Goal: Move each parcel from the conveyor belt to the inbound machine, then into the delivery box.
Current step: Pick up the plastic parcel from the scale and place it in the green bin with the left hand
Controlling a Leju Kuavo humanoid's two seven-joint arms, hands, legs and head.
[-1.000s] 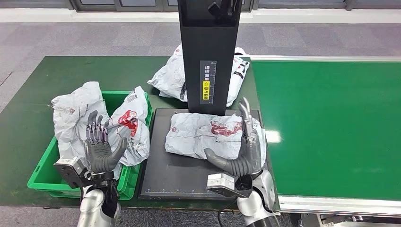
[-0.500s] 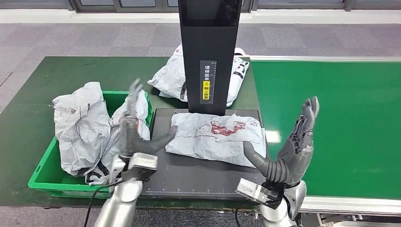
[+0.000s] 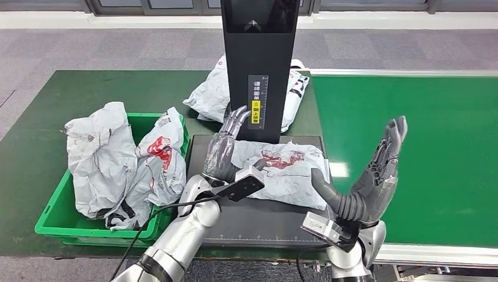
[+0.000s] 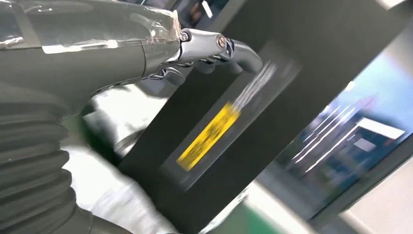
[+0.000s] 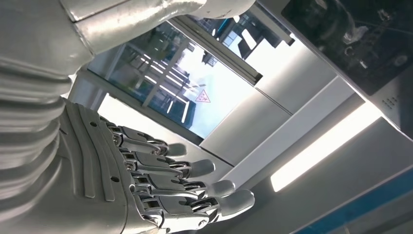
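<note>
The left hand [image 3: 223,154], fingers spread and empty, reaches over the parcel [image 3: 276,170] on the inbound machine [image 3: 235,217]; a shallow grasp could let the slippery bag slide off.

floor [image 3: 117,47]: grey tiles | windows [image 5: 160,83]: glazed, daylight | table [image 3: 35,141]: dark green

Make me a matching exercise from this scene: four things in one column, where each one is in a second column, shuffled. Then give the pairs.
Things:
1. left robot hand
2. right robot hand
3. parcel with red print
4. green bin

Places:
A. flat on the black machine platform
B. raised over the edge of the conveyor belt, holding nothing
C. on the dark green table, with crumpled parcels in it
D. over the parcel's left end, by the black column

Pairs: 1-D, 2-B, 3-A, 4-C
</note>
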